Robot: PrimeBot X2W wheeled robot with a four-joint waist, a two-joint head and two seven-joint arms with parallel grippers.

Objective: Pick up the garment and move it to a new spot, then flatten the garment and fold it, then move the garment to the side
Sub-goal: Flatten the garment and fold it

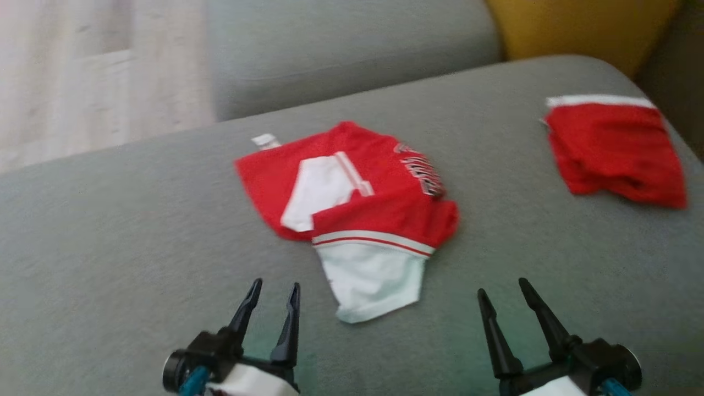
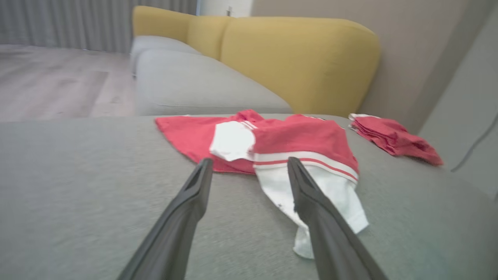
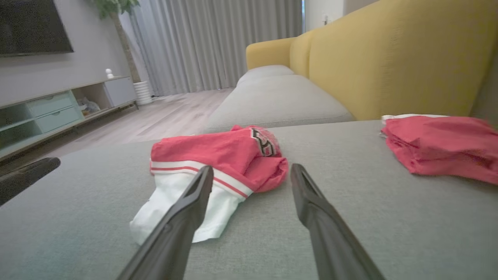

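L gripper [image 1: 276, 284], R gripper [image 1: 501, 286] spread, nr garment [image 1: 379, 212]

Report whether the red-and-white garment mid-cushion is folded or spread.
Crumpled, neither folded nor spread: the garment lies bunched on the grey cushion, a white sleeve flopped over its red body.

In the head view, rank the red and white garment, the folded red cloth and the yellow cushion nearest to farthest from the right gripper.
From the right gripper:
1. red and white garment, ahead left
2. folded red cloth, ahead right
3. yellow cushion, far back
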